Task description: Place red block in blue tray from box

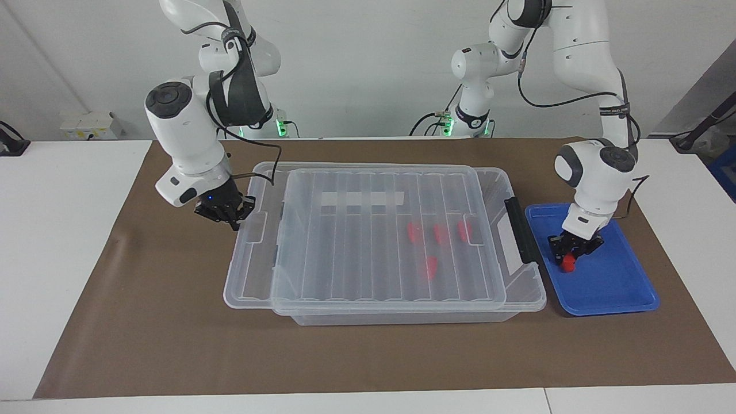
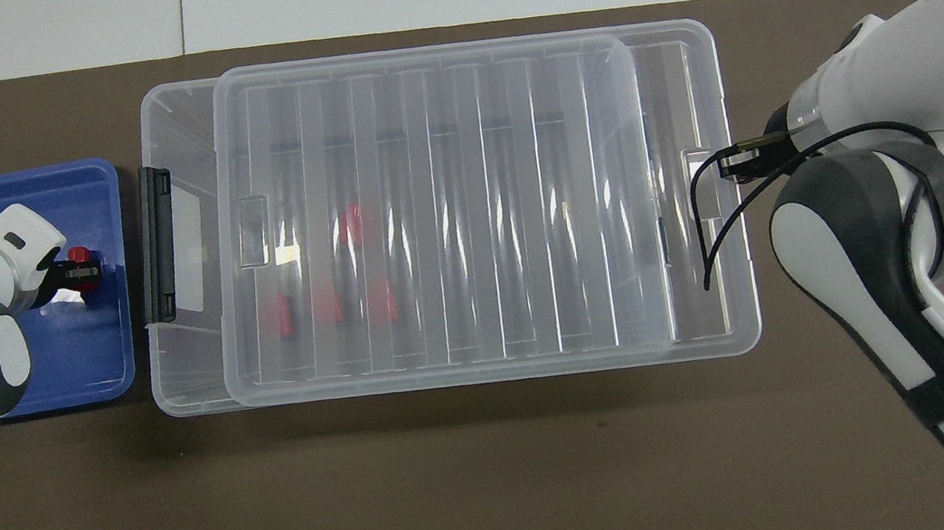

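The blue tray [image 1: 609, 287] [image 2: 17, 202] lies at the left arm's end of the table. My left gripper [image 1: 570, 256] [image 2: 76, 267] is low in the tray, shut on a red block [image 1: 568, 264] [image 2: 77, 254] that is at or just above the tray floor. The clear box [image 1: 247, 290] [image 2: 196, 388] stands mid-table with its ribbed lid [image 1: 368, 253] [image 2: 433, 106] lying shifted on top. Several more red blocks [image 1: 440, 233] [image 2: 354, 221] show through the lid inside the box. My right gripper [image 1: 230, 214] [image 2: 741, 161] grips the lid's edge at the right arm's end.
A dark grey latch [image 1: 520, 237] [image 2: 156, 243] sits on the box's end next to the tray. A brown mat [image 1: 172, 345] [image 2: 464, 485] covers the table under everything. A black cable [image 2: 706, 207] from the right arm hangs over the lid's end.
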Controlling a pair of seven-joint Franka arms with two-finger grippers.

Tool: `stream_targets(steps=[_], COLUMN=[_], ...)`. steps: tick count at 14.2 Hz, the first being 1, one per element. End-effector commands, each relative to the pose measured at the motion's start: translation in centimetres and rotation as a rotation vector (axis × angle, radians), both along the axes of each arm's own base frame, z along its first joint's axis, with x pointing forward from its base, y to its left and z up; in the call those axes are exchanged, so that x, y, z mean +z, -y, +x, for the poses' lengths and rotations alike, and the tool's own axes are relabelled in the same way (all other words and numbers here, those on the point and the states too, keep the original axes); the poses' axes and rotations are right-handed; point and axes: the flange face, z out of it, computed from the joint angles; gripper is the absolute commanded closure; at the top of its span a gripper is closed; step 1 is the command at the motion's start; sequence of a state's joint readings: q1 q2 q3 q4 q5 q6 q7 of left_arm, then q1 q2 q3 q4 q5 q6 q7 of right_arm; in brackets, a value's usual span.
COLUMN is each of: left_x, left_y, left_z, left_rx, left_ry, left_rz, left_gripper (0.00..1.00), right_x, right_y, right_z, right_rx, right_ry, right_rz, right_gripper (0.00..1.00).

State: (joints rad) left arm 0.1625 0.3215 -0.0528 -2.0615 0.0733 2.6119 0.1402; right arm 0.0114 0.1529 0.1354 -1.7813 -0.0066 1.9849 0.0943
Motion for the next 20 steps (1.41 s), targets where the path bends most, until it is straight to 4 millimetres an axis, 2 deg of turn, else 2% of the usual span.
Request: stream_targets(steps=[1, 2, 3, 5, 6, 7, 11, 15, 17, 20], left_x=[-0.8, -0.7, -0.7, -0.7, -0.7, -0.7, -0.4, -0.2, 1.3, 4.7], left_y=[0.1, 0.0, 0.0, 0.0, 0.0, 0.0, 0.0, 0.0, -0.1, 0.1], left_z=[0.0, 0.0, 0.0, 0.0, 0.0, 0.1, 0.2, 0.4, 1.0, 1.8], left_rx=[0.001, 0.001, 0.001, -0.002, -0.002, -0.004, -0.004, -0.004, -0.006, -0.009], left_ry=[0.006, 0.008, 0.008, 0.008, 0.006, 0.008, 0.006, -0.005, -0.045, -0.107], left_rz=[-0.008, -0.008, -0.008, -0.007, -0.007, -0.006, -0.005, -0.005, -0.002, 0.000], left_gripper=[0.97, 0.79, 0.75, 0.20, 0.15, 0.14, 0.14, 0.14, 0.15, 0.15], right_x=[-0.2, -0.1, -0.2, -0.2, -0.2, -0.1, -0.1, -0.1, 0.0, 0.9], right_y=[-2.2, -2.9, -3.6, -4.3, -4.9, -5.6, -6.7, -6.8, -6.9, -6.7], right_z=[-0.6, -0.7, -0.9, -1.0, -1.1, -1.3, -1.6, -1.6, -1.6, -1.8], right_rx=[0.048, 0.062, 0.071, 0.085, 0.096, 0.108, 0.126, 0.127, 0.129, 0.126], right_ry=[-0.005, -0.004, -0.006, -0.006, -0.006, -0.006, -0.004, -0.006, -0.004, -0.004], right_rz=[0.012, 0.014, 0.015, 0.017, 0.019, 0.021, 0.024, 0.024, 0.024, 0.021], right_gripper=[1.00, 1.00, 1.00, 1.00, 1.00, 1.00, 1.00, 1.00, 1.00, 1.00])
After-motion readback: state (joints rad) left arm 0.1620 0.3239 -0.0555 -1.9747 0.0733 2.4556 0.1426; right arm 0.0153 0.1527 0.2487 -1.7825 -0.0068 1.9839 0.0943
